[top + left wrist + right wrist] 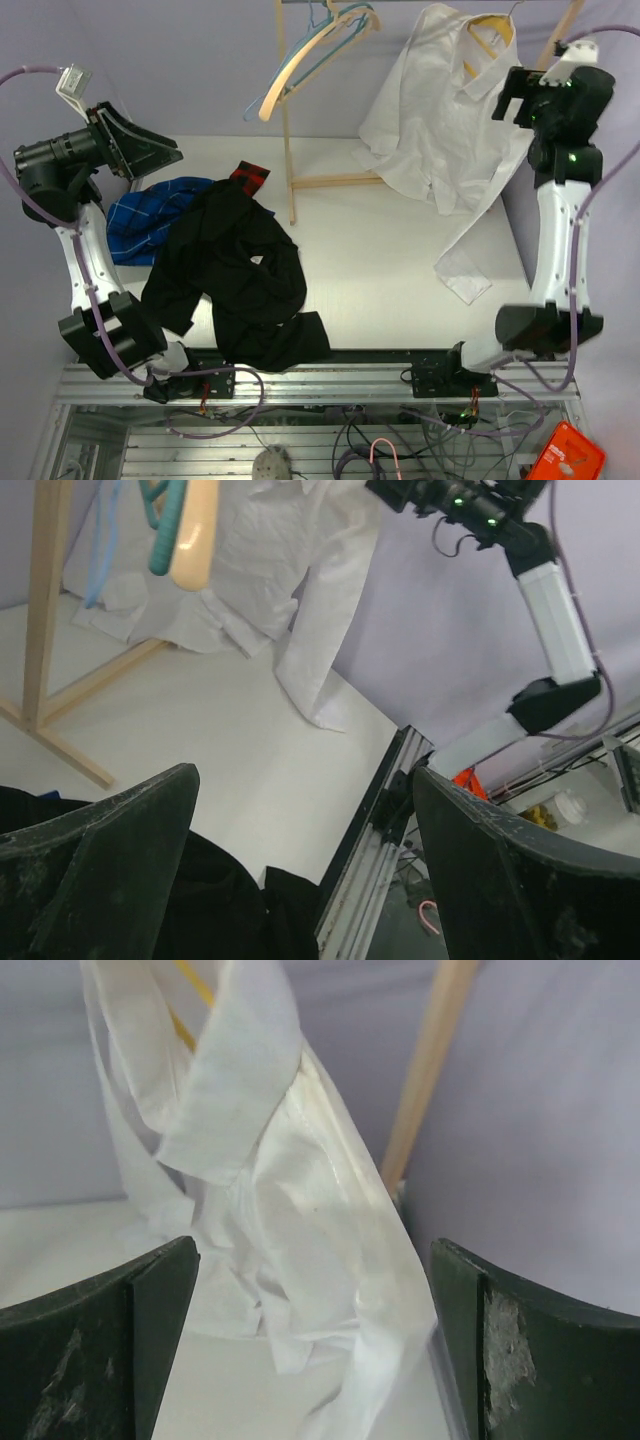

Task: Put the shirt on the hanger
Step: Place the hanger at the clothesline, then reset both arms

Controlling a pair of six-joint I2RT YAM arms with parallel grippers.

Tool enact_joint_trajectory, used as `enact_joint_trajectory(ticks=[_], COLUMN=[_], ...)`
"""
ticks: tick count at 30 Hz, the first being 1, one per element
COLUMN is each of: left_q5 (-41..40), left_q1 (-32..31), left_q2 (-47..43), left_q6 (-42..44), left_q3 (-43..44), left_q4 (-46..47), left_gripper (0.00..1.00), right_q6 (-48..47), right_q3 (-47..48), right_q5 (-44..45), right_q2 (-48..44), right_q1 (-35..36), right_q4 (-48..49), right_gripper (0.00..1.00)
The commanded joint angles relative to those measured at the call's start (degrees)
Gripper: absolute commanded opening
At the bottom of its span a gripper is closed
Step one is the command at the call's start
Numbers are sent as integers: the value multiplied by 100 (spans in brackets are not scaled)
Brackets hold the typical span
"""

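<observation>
Worktop: the white worktop (pixel 380 260) lies below both my pairs of fingers, with a light wooden garment rack (pixel 290 150) standing on it between them.
Shirt: the large white long-sleeved button-up shirt (pixel 440 110) hangs right in front of my right fingers (pixel 90 1340), collar up at the rack's rail. One sleeve trails down to the worktop beneath them.
Other clothes: a crumpled black garment (pixel 240 270) and a blue plaid shirt (pixel 135 215) lie under and near my left fingers (pixel 100 870), well apart from the white shirt.
Hanger: the thin yellow triangular hanger (pixel 497 30) shows inside the collar, just ahead of and above my right fingers. Its hook looks caught on the rail, though I cannot see that clearly.
Spare hangers: a thick pale wooden hanger (pixel 300 65) and a teal hanger (pixel 335 25) hang on the rail, far over from my right fingers.
Right fingers: spread wide, gripping nothing, the cloth hanging free between and beyond them.
Left fingers: spread wide too, holding nothing.
Progress: I judge the job essentially done, since the shirt sits on the hanger. What may remain is checking both shoulders are seated and drawing my arm clear.
</observation>
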Motion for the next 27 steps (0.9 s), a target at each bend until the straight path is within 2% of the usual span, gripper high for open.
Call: enact_joint_trajectory(ticks=[1,4,6,12,15,18,22,23,25,27], left_q5=[150,141,125,119,1,-240,-599,-626,-661,-751], left_q1=[7,212,299,382,530,1054,3193,3535,3812,4148], left_q2=[-556,-603,-608,-766,-998,-1265,-1775,-1943,-2260,-2618], left_q6=[378,543,521,295,197,174,357,547,1086,2019], left_q3=[-85,28,62,-178,-350,-496,-741,-808,-1032,-1309], left_q4=[1653,1644,1643,1631,1621,1613,1605,1566,1181,187], left_gripper=[99,99,99,99,99,99,98,98,98,99], right_q6=[82,590,1347,2507,2346,2143,2961,3318,3552,3643], right_q3=[-1040,-2107,-2624,-3581,-4310,-4756,-4934,-4913,-4898,-4866], right_q5=[746,495,372,-1015,-924,216,2396,3010,4198,5053], right_q2=[-1588,-2593,-3154,-3442,-3635,-3520,-2883,-2748,-2476,-2286], right_q1=[-33,-33,-30,0,641,1829,3666,4147,4984,5516], right_q4=[2223,3180,3426,2880,2831,2227,1120,850,562,408], right_gripper=[100,100,100,100,100,100,100,100,100,100])
